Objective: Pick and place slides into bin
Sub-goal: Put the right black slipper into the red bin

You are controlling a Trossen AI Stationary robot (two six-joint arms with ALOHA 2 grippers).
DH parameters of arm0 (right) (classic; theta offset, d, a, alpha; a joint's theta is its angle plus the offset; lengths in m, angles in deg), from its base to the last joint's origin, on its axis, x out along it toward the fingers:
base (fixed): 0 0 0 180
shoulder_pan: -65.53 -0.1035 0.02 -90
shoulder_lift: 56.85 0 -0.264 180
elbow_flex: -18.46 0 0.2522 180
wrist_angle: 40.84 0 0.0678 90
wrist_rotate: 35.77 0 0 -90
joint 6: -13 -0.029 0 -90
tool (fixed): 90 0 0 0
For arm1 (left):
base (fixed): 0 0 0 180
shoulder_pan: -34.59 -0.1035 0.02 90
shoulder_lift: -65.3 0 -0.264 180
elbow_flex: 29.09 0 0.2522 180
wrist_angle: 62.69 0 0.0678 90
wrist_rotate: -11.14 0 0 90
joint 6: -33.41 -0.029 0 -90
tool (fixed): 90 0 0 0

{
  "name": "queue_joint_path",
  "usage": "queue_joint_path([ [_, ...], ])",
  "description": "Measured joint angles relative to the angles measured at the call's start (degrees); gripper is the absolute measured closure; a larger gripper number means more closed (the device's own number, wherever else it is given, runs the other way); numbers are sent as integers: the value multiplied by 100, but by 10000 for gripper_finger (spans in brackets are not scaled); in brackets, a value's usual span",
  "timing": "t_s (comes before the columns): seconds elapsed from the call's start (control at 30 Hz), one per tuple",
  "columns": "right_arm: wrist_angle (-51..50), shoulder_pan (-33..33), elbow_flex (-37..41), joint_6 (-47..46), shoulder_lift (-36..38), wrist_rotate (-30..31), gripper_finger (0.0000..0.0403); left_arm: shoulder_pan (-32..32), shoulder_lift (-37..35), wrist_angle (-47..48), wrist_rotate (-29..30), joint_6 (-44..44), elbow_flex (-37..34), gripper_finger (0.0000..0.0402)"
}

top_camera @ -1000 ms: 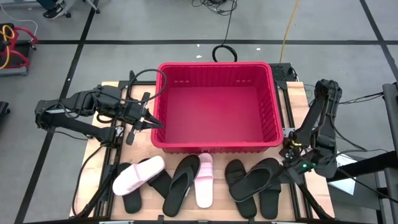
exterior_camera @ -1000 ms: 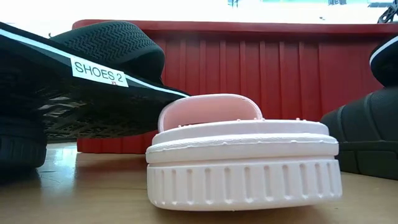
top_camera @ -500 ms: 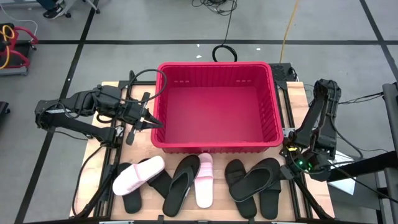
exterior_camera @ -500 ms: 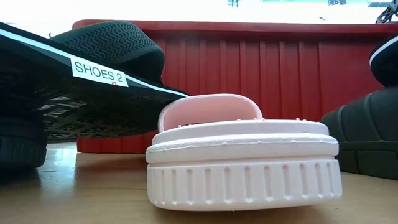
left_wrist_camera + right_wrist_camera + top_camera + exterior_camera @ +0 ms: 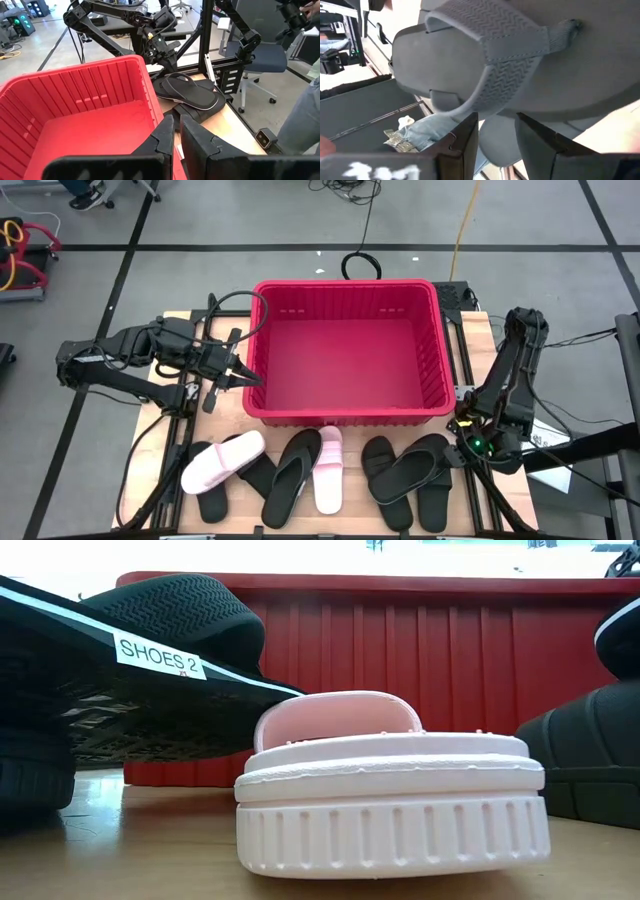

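Note:
The red bin (image 5: 345, 350) stands in the middle of the table with nothing inside. Along the near edge lie several slides: a pink one (image 5: 222, 460) resting across a black one, a black one (image 5: 292, 475) beside a second pink one (image 5: 328, 470), and black ones (image 5: 410, 468) stacked at the right. My right gripper (image 5: 458, 452) is open, slanting down at the right end of that black stack; its fingers (image 5: 465, 137) stand just short of a black slide's strap (image 5: 490, 65). My left gripper (image 5: 250, 378) hovers shut and holding nothing at the bin's left wall (image 5: 150, 95).
The table's wooden top (image 5: 160, 450) shows bare at the left, near the front. In the low view a black slide labelled "SHOES 2" (image 5: 150, 650) leans over the pink one (image 5: 390, 790) in front of the bin wall (image 5: 450, 660). A person stands beyond the table's near edge.
My right gripper has sunk toward the black slides at the table's right, shifting slightly left, tipping further down and rolling about its own axis. Its fingers have kept the same gap. The slides have not moved.

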Motion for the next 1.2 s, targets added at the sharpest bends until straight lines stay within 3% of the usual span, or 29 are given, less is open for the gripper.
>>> queue_joint_path([
  [0.17,9,2,180,18,-2,56,285,1,0,0,0,-1,0,371],
  [0.47,-13,2,221,276,-15,921,282,1,0,0,0,0,0,371],
  [0.67,894,4,822,322,-17,1084,286,2,0,0,0,0,0,371],
  [0.87,2236,4,1431,819,-17,1658,282,0,0,0,0,0,0,371],
  [1.2,2250,4,1432,782,-2,1648,284,2,0,1,0,0,0,371],
])
